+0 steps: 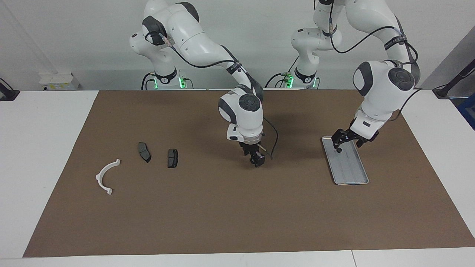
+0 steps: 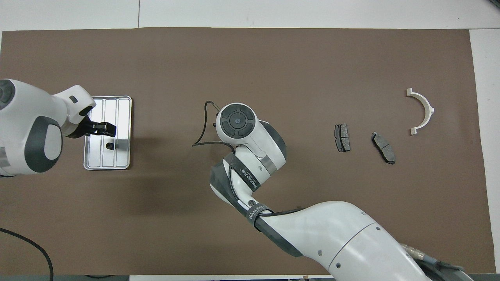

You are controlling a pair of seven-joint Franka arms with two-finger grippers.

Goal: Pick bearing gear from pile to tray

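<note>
A small black round piece, the bearing gear (image 1: 338,150) (image 2: 109,146), lies on the silver ribbed tray (image 1: 351,174) (image 2: 122,113) at the left arm's end of the mat. My left gripper (image 1: 349,139) (image 2: 102,128) hangs high over the tray's end nearer the robots, open and apart from the piece. My right gripper (image 1: 258,160) hangs low over the middle of the mat; its own wrist hides it from overhead. What shows of the pile is a white semicircular bracket (image 1: 105,176) (image 2: 424,111) and two dark brake pads (image 1: 144,151) (image 1: 172,158) at the right arm's end.
A brown mat (image 1: 230,215) covers most of the white table. A black cable (image 1: 275,139) loops from the right wrist. The brake pads (image 2: 342,137) (image 2: 383,147) lie side by side, nearer the middle than the bracket.
</note>
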